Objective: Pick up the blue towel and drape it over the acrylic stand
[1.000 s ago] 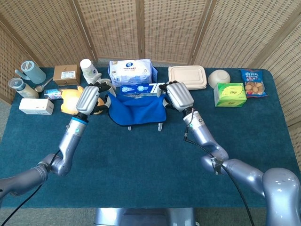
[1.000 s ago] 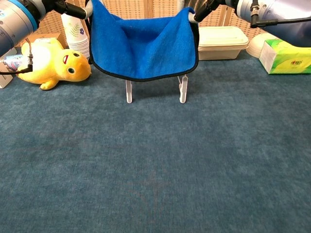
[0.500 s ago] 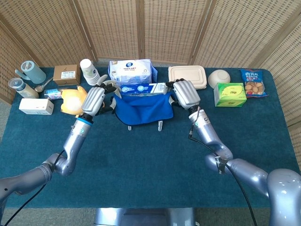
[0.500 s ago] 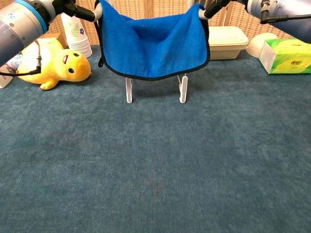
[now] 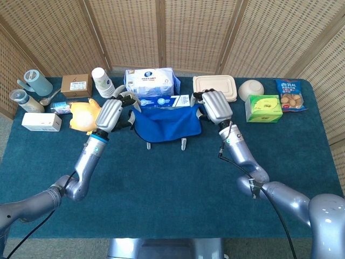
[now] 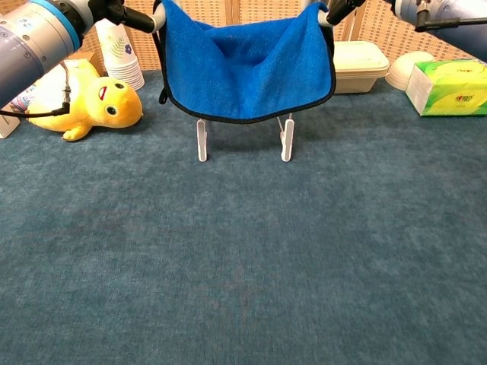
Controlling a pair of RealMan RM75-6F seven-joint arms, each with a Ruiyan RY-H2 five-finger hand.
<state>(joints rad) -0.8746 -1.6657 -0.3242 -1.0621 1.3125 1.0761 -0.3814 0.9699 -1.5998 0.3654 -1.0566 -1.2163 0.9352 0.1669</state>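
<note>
Left hand (image 5: 111,112) and right hand (image 5: 214,106) are pinching opposite top corners of the blue terry towel (image 6: 247,65), holding it slack between their fingers so it is hanging centred over the clear acrylic stand (image 6: 286,140).

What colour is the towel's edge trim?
Black, a thin binding along the blue towel's hem; clearest in the chest view.

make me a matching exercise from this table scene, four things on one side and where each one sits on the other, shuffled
Things:
1. blue terry towel
2. yellow plush duck toy
3. green cardboard tissue box
4. stack of white paper cups

Places:
A. right part of the table, between a white bowl and a snack bag
B. held up by both hands over the clear acrylic stand
C. back of the table, left of the blue-and-white pack
D. lying left of the stand

Pairs: 1-B, 2-D, 3-A, 4-C
</note>
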